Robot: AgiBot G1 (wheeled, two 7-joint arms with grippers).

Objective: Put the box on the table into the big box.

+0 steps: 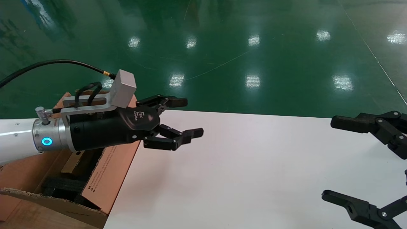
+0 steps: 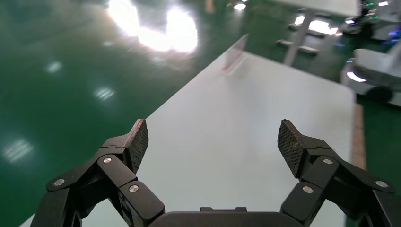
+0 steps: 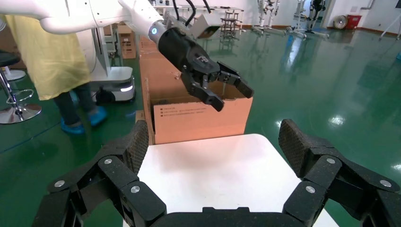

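The white table (image 1: 254, 165) lies bare in front of me. The big box (image 1: 111, 171) stands open against the table's left end, its printed flap upright and black foam (image 1: 60, 186) inside. A small flat brown box (image 1: 71, 162) shows partly inside it, under my left wrist. My left gripper (image 1: 194, 117) hovers open and empty over the table's left edge, just beside the big box (image 3: 203, 120); the right wrist view shows this gripper (image 3: 234, 99) too. At the table's right end my right gripper (image 1: 328, 158) is open, holding nothing.
Shiny green floor (image 1: 222, 47) surrounds the table. Behind the big box stand a person in a yellow gown (image 3: 56, 61), a stool (image 3: 14, 109) and a white robot base (image 3: 113, 85). A small clear stand (image 2: 235, 56) sits at the table's far edge.
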